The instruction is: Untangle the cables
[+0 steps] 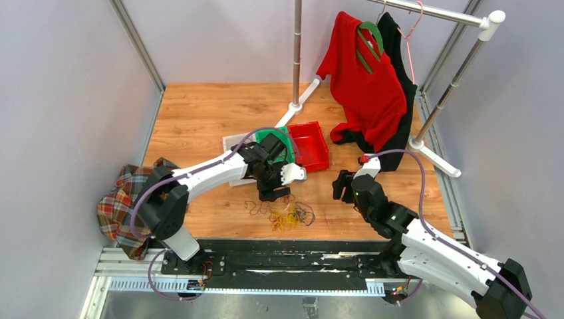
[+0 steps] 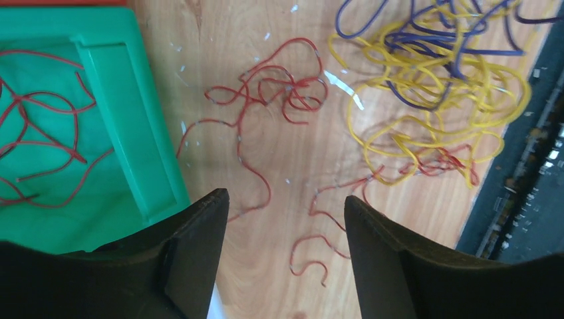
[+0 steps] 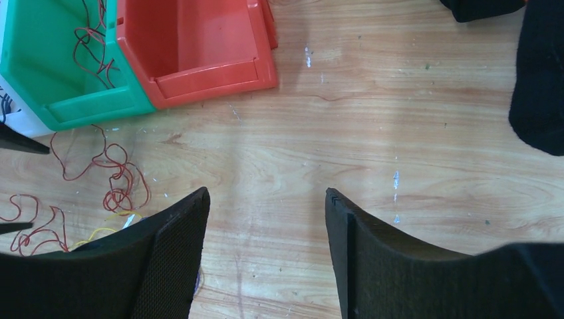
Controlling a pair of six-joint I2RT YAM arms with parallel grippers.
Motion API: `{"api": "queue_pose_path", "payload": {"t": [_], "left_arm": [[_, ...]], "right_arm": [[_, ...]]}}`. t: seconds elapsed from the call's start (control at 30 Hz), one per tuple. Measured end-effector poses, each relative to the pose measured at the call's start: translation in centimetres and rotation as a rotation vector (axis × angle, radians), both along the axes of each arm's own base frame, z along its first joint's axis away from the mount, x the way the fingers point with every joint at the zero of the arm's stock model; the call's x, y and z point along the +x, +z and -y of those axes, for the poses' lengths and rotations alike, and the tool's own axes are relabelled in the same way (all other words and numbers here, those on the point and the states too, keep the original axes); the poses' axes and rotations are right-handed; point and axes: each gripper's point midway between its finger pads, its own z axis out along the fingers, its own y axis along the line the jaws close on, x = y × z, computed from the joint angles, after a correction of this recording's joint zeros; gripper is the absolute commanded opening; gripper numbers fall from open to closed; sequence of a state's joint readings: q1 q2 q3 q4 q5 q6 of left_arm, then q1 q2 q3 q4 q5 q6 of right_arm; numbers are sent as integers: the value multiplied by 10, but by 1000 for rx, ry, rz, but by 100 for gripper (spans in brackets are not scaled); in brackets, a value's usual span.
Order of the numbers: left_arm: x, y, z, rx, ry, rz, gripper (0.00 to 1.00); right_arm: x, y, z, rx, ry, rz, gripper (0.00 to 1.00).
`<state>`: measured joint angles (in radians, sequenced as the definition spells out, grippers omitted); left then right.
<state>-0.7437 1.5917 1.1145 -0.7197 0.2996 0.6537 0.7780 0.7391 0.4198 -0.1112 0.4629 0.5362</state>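
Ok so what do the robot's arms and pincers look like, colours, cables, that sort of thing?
The left arm and right arm both have white shells with bulky black joints, and a lilac-purple hose loops along each. The left pincer and right pincer each have two broad, black, wedge-shaped fingers. The right one's fingers show a fine mesh texture.

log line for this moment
left gripper open near loose red cables | right gripper open, empty | green bin holds other red cables | yellow and purple cables tangled
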Motion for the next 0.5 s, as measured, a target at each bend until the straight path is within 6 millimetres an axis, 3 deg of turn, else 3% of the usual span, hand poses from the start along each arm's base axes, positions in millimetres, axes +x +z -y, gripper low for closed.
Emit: {"api": "queue_pose_path", "payload": {"t": [0.2, 0.5], "left_arm": [[14, -23, 10, 14, -4, 1, 57], [50, 4, 50, -69, -276, 144, 55]], "right_arm": [[0, -3, -1, -3, 1, -10, 63], [-1, -7, -2, 0, 0, -28, 59]]}}
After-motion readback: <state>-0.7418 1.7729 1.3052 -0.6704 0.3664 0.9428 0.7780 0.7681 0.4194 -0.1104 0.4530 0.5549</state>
